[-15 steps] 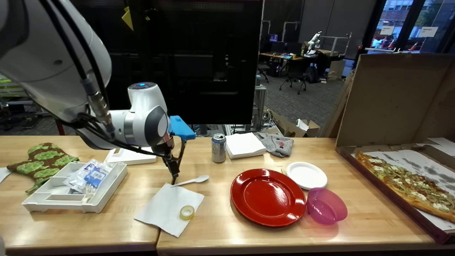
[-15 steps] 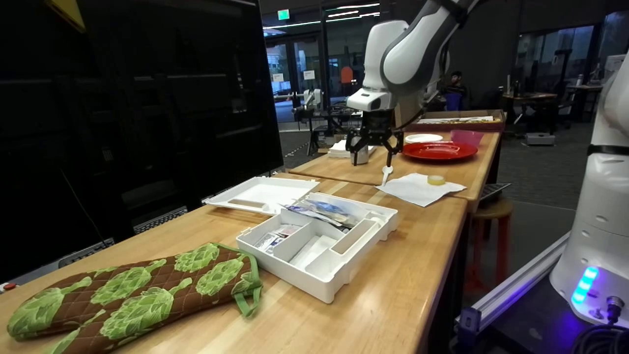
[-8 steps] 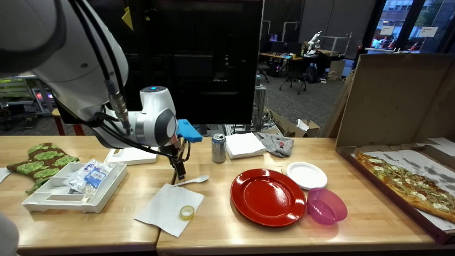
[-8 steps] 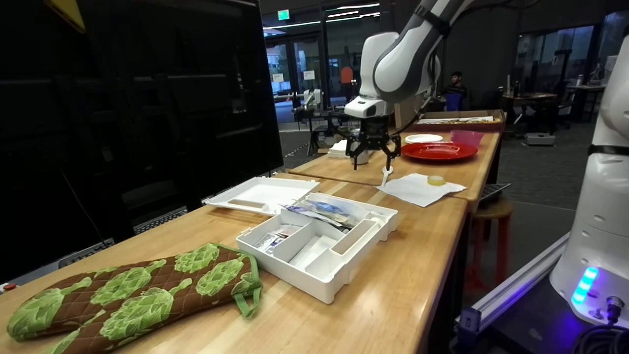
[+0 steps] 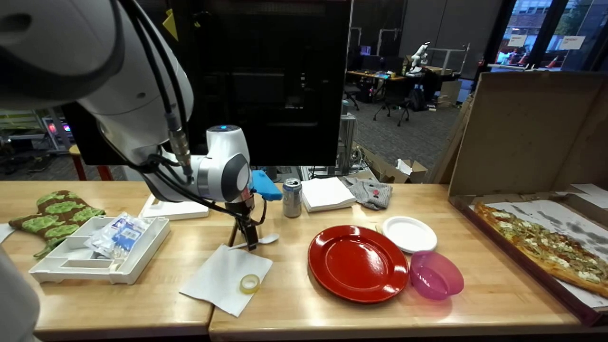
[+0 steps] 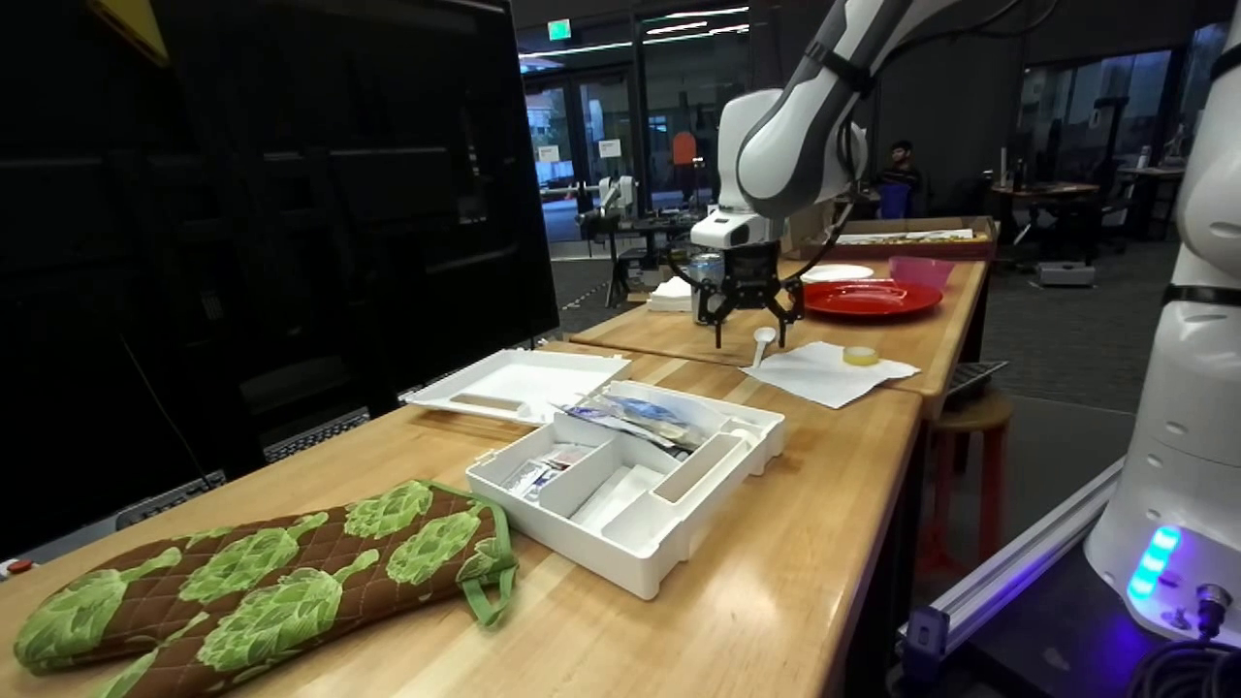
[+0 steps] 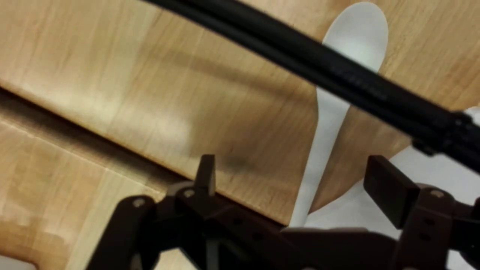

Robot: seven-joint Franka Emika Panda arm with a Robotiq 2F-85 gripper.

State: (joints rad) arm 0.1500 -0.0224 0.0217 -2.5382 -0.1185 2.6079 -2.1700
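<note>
i've got the claw (image 7: 292, 167) spread wide, and in my wrist view the white spoon (image 7: 325, 129) shows in the gap between its fingers (image 7: 390, 193), nearer the one toward the right of the frame. the spoon slants from its bowl at the upper right down to the lower middle, its handle end at the edge of the napkin (image 7: 356, 208). a black cable (image 7: 300, 56) runs from the top edge across the spoon's neck. i can't tell how high the tips hang over the table (image 7: 112, 56) from here.
</note>
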